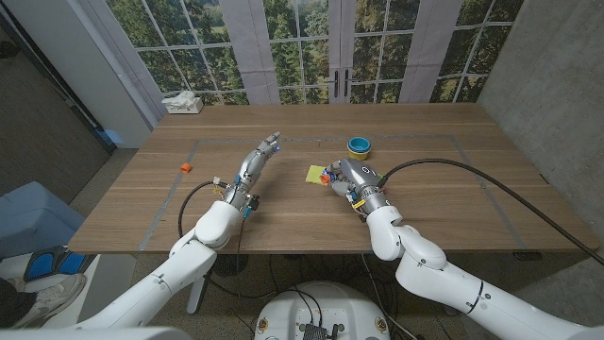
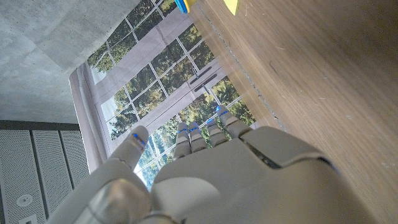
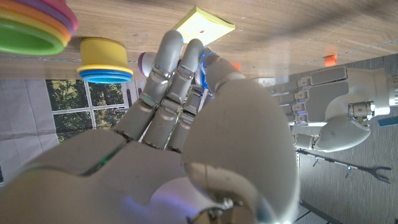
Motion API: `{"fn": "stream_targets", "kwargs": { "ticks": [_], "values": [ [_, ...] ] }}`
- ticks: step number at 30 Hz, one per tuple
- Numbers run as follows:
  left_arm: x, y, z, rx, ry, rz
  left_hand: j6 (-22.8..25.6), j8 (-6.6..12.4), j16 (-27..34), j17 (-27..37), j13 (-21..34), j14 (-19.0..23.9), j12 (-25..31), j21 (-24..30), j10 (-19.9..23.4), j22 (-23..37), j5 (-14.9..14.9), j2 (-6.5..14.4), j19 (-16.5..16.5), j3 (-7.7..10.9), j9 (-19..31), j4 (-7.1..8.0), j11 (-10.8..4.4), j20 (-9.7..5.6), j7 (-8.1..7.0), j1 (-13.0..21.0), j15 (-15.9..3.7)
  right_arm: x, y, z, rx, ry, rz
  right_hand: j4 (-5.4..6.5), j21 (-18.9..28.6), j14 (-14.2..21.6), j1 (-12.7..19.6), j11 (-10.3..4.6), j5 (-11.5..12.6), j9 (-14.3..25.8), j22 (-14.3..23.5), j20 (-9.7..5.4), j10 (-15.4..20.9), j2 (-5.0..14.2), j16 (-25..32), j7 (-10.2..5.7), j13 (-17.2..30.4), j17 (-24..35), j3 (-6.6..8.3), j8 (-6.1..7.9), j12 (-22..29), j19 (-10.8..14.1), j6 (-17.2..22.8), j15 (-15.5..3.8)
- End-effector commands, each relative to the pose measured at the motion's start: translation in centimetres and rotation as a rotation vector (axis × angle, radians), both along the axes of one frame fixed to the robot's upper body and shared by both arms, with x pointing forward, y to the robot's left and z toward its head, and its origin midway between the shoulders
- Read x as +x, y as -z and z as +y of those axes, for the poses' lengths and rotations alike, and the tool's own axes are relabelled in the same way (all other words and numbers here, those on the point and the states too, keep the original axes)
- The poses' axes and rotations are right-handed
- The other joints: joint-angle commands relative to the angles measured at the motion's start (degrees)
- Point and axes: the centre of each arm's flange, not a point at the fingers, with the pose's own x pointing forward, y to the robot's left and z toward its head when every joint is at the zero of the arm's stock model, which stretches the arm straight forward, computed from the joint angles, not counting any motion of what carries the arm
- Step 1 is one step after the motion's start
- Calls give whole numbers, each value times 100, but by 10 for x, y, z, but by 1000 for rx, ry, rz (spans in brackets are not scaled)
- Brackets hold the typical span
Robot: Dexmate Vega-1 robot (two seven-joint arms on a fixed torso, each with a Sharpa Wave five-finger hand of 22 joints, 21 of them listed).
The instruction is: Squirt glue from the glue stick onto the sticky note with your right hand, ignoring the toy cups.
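A yellow sticky note (image 1: 312, 174) lies on the table's middle, also seen in the right wrist view (image 3: 203, 25). My right hand (image 1: 350, 178) sits just right of it, fingers curled round the glue stick, whose orange end (image 1: 327, 177) pokes out at the note's right edge. The right wrist view shows the fingers (image 3: 176, 68) reaching to the note, with the stick mostly hidden behind them. My left hand (image 1: 259, 161) stands left of the note, fingers stretched out and holding nothing.
A blue and yellow toy cup (image 1: 359, 146) stands behind the right hand, with more coloured cups (image 3: 34, 28) in the right wrist view. A small orange cap (image 1: 187, 167) lies at the left. A tissue box (image 1: 182, 103) sits at the far left corner.
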Motion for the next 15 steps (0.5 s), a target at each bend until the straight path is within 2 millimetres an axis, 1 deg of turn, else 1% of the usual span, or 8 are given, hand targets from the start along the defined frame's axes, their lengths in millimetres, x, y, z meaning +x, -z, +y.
{"fn": "stream_targets", "kwargs": {
  "ticks": [1,15],
  "values": [
    [4,8,12,-31,-9,21,8,4,-9,14,3,-27,6,-4,10,1,17,517,47,29,-6,13,-28,-753,-23,49,-328,12,6,3,-147,106,33,99,40,-60,4,144,-15,7,12,-514,168,17,-8,349,33,19,72,-2,33,-37,407,-149],
    [6,4,12,-27,-8,22,10,6,-18,4,2,-32,6,-13,6,-1,11,488,53,39,-7,-12,-30,-744,-24,63,-333,22,10,4,-194,130,65,97,82,-58,11,121,-35,-1,20,-512,161,28,-12,323,17,33,59,-1,26,-58,389,-156]
  ]
}}
